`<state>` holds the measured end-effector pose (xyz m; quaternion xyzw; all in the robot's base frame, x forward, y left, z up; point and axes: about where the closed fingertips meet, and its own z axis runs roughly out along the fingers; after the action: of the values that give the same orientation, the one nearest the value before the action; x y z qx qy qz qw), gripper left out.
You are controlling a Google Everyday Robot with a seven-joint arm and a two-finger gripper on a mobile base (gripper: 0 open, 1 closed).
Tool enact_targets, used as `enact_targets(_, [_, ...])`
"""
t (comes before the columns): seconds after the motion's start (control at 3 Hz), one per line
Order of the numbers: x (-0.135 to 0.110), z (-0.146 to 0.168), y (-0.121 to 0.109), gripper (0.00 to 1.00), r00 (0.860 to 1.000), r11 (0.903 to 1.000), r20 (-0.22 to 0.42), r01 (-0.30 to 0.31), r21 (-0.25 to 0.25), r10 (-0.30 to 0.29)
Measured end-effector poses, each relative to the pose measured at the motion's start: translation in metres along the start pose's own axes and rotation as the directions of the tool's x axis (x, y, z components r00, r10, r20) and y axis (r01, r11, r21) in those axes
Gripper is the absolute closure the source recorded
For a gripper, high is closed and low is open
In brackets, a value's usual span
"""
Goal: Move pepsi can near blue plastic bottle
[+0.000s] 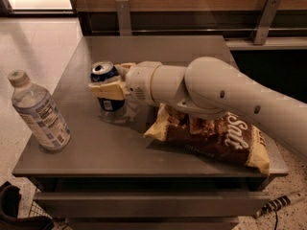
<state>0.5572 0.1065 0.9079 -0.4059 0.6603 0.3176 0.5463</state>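
The pepsi can, dark blue with a silver top, is upright in my gripper, whose cream fingers are shut around its middle. It hangs just above the grey table, left of centre. The blue plastic bottle, clear with a white cap and pale blue-and-white label, stands at the table's front left corner, about a hand's width left of the can. My white arm reaches in from the right.
A brown and yellow chip bag lies on the table's right half, partly under my arm. A wooden wall with metal brackets runs behind the table. A drawer front sits below the table's front edge.
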Motion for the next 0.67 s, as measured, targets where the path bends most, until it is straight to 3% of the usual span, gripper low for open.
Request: enact_targets(0.67, [0.007,-0.005,0.042,1.00,0.997,0.9997,0.070,-0.022,0.007,0.021])
